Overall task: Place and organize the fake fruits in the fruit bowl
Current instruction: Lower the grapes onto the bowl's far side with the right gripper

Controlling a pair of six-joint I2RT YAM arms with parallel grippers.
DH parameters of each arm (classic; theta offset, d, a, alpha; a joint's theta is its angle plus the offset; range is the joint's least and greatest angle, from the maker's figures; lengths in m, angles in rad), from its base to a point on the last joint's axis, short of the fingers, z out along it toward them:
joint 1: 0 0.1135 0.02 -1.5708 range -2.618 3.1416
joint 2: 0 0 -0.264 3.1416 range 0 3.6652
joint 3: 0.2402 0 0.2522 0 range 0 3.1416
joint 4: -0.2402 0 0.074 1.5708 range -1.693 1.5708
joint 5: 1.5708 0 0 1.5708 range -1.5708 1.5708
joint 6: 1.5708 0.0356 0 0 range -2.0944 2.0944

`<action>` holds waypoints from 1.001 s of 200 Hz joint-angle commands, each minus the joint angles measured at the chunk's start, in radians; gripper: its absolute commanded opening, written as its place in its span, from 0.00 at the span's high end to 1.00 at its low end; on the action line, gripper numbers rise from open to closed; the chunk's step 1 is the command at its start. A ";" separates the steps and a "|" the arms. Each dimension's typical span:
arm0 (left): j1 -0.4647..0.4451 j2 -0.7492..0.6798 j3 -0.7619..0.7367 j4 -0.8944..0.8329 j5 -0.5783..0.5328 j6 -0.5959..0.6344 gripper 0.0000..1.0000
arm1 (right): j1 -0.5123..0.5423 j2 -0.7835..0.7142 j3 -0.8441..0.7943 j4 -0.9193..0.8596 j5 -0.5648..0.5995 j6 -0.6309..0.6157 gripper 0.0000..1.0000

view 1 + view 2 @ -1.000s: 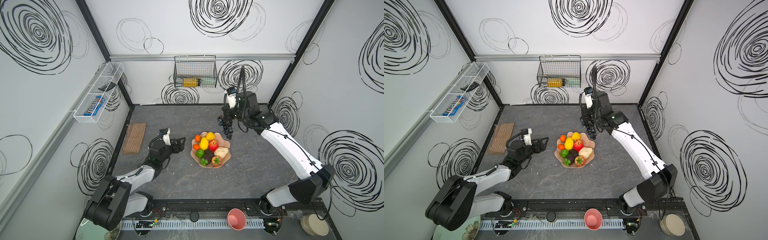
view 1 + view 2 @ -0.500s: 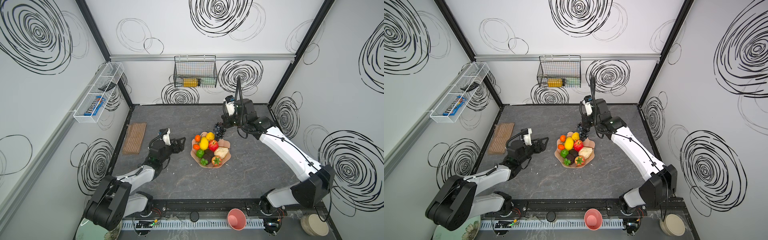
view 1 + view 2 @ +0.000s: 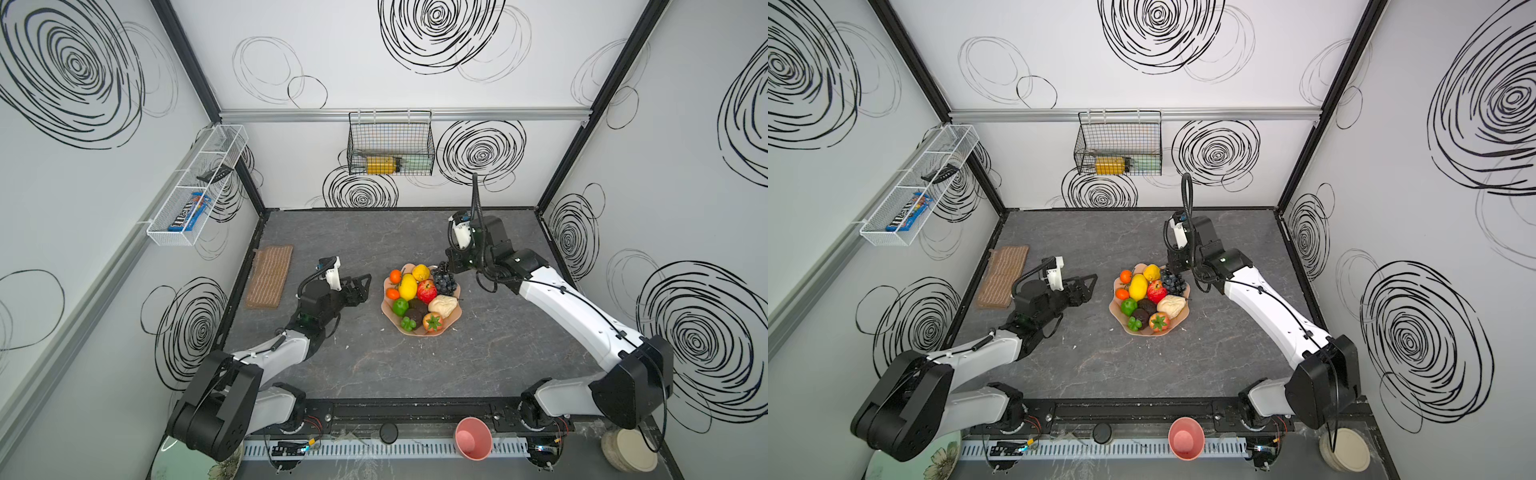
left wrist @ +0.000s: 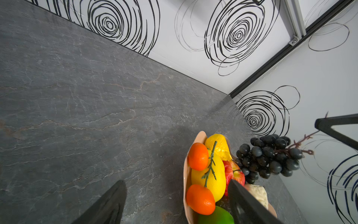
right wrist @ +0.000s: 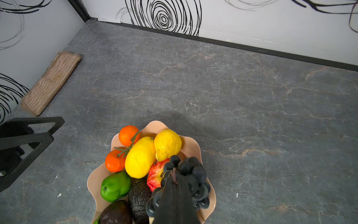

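Black grape bunch (image 5: 193,172), stem clamped in the right gripper (image 5: 175,174), half-hides the apple (image 5: 155,174) in the fruit bowl (image 5: 188,149); left gripper (image 3: 366,286) gapes empty.

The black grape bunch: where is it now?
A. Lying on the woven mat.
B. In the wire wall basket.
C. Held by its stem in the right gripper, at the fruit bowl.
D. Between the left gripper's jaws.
C: the right gripper is shut on the stem of the black grape bunch, at the fruit bowl rim.
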 commanded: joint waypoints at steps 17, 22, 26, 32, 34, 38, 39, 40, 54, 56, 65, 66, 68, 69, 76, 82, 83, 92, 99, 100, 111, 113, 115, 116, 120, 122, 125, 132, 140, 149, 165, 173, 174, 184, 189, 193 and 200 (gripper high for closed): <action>-0.006 0.005 0.026 0.052 0.008 -0.002 0.14 | 0.000 -0.057 -0.075 0.046 -0.026 0.028 1.00; -0.006 0.005 0.026 0.052 0.009 -0.002 0.14 | 0.000 -0.060 -0.084 0.049 -0.025 0.031 1.00; -0.006 0.005 0.025 0.052 0.009 -0.002 0.14 | 0.000 -0.062 -0.091 0.050 -0.025 0.032 1.00; -0.006 0.004 0.025 0.052 0.008 -0.003 0.14 | 0.000 -0.067 -0.101 0.053 -0.025 0.036 1.00; -0.007 0.004 0.024 0.052 0.008 -0.002 0.14 | 0.000 -0.069 -0.105 0.054 -0.025 0.037 1.00; -0.007 0.002 0.024 0.052 0.008 -0.002 0.14 | 0.000 -0.070 -0.112 0.058 -0.023 0.040 1.00; -0.007 0.002 0.024 0.052 0.009 -0.001 0.14 | 0.000 -0.072 -0.113 0.058 -0.021 0.040 1.00; -0.006 0.002 0.024 0.053 0.009 -0.002 0.14 | 0.000 -0.073 -0.114 0.059 -0.021 0.041 1.00; -0.007 0.001 0.024 0.052 0.007 -0.002 0.14 | -0.001 -0.077 -0.144 0.068 -0.009 0.049 1.00; -0.007 0.002 0.024 0.052 0.007 -0.003 0.14 | -0.001 -0.076 -0.148 0.070 -0.004 0.049 1.00; -0.007 0.002 0.024 0.053 0.009 -0.002 0.14 | -0.001 -0.073 -0.161 0.071 0.013 0.053 1.00; -0.007 0.002 0.024 0.053 0.009 -0.002 0.14 | -0.001 -0.073 -0.162 0.071 0.014 0.053 1.00; -0.007 0.002 0.024 0.053 0.008 -0.002 0.14 | -0.001 -0.071 -0.164 0.072 0.018 0.054 1.00; -0.006 0.002 0.024 0.053 0.008 -0.001 0.14 | -0.001 -0.071 -0.166 0.071 0.019 0.054 1.00; -0.007 0.002 0.024 0.052 0.009 -0.002 0.14 | -0.001 -0.065 -0.173 0.072 0.026 0.055 1.00; -0.006 0.004 0.024 0.053 0.008 -0.002 0.14 | -0.001 -0.062 -0.180 0.069 0.029 0.057 1.00; -0.007 0.004 0.024 0.054 0.009 -0.002 0.14 | -0.001 -0.062 -0.182 0.070 0.030 0.057 1.00; -0.007 0.004 0.024 0.054 0.010 -0.004 0.14 | -0.001 -0.058 -0.188 0.062 0.032 0.062 1.00; -0.007 0.004 0.024 0.054 0.009 -0.004 0.14 | -0.001 -0.058 -0.190 0.051 0.034 0.069 1.00; -0.007 0.004 0.024 0.054 0.009 -0.004 0.14 | -0.001 -0.058 -0.190 0.049 0.034 0.070 1.00; -0.007 0.005 0.025 0.054 0.010 -0.004 0.14 | -0.001 -0.059 -0.193 0.028 0.036 0.078 1.00; -0.007 0.005 0.024 0.054 0.009 -0.004 0.14 | -0.001 -0.059 -0.195 0.027 0.037 0.080 1.00; -0.006 0.006 0.024 0.054 0.009 -0.004 0.14 | -0.001 -0.058 -0.197 0.025 0.038 0.082 1.00; -0.006 0.005 0.024 0.054 0.010 -0.004 0.14 | -0.001 -0.058 -0.198 0.024 0.038 0.083 1.00; -0.006 0.005 0.024 0.054 0.009 -0.004 0.14 | -0.001 -0.060 -0.203 0.024 0.038 0.087 1.00; -0.006 0.005 0.024 0.054 0.010 -0.004 0.14 | -0.001 -0.061 -0.208 0.024 0.038 0.089 1.00; -0.007 0.005 0.024 0.055 0.010 -0.004 0.14 | -0.001 -0.061 -0.213 0.028 0.033 0.090 1.00; -0.006 0.005 0.024 0.055 0.010 -0.004 0.14 | -0.001 -0.062 -0.226 0.039 0.020 0.089 1.00; -0.007 0.005 0.024 0.054 0.009 -0.004 0.14 | -0.001 -0.061 -0.239 0.054 0.009 0.090 1.00; -0.006 0.005 0.024 0.055 0.010 -0.004 0.14 | -0.001 -0.058 -0.246 0.069 0.001 0.094 1.00; -0.007 0.004 0.023 0.056 0.010 -0.004 0.14 | -0.001 -0.050 -0.242 0.101 -0.010 0.097 1.00; -0.006 0.004 0.022 0.055 0.010 -0.004 0.14 | -0.001 -0.042 -0.237 0.120 -0.020 0.097 1.00; -0.006 0.005 0.022 0.055 0.010 -0.004 0.14 | -0.001 -0.041 -0.236 0.124 -0.021 0.098 1.00; -0.007 0.005 0.024 0.055 0.010 -0.004 0.14 | -0.001 -0.031 -0.224 0.148 -0.030 0.100 1.00; -0.007 0.007 0.025 0.056 0.010 -0.004 0.14 | -0.001 -0.025 -0.216 0.159 -0.033 0.100 1.00; -0.006 0.007 0.024 0.056 0.009 -0.004 0.14 | -0.001 -0.021 -0.211 0.167 -0.033 0.101 1.00; -0.007 0.007 0.024 0.055 0.009 -0.004 0.14 | -0.001 -0.011 -0.198 0.177 -0.032 0.100 1.00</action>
